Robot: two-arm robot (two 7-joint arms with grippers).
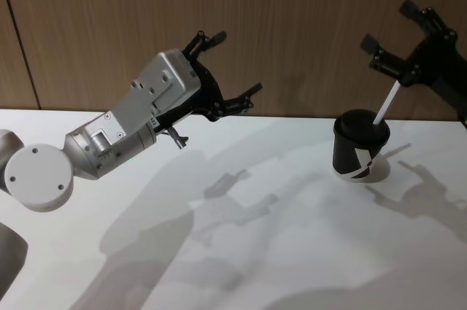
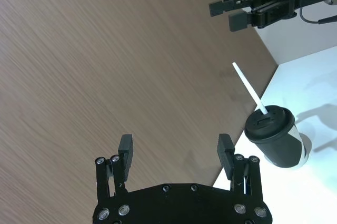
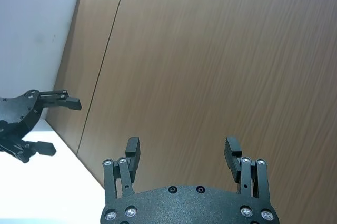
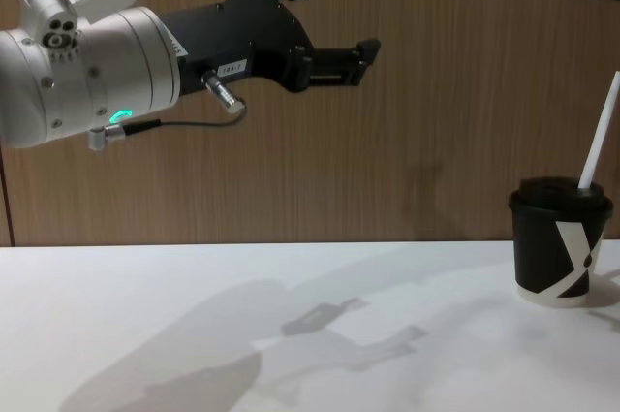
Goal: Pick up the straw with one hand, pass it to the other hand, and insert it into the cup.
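Wood-panelled wall backs a white table (image 1: 241, 252) that carries the task items. On the robot's right side of this table stands the cup (image 1: 360, 146), upright, lid on. The straw (image 1: 385, 103) is already seated through the lid opening and leans up and away toward the right, its lower end hidden inside the cup.

Right end effector (image 1: 405, 36): raised above and just behind the cup, close to the straw's upper end but apart from it in the left wrist view. Fingers are spread and grasp nothing. Judged from this, the straw has been let go after insertion, and the lid alone supports its lean.

Left end effector (image 4: 325, 19): held high over the left-centre of the table, well apart from the cup, angled toward the wall. It carries the small white label. Fingers are spread, nothing between them; its part in the handover appears complete.

Task status, as a judgement: insertion achieved; only withdrawal remains.

Obstructions: no other objects lie on the table, only arm shadows. The tilted straw stands near the right end effector, so a careless retreat could knock it or tip the light cup
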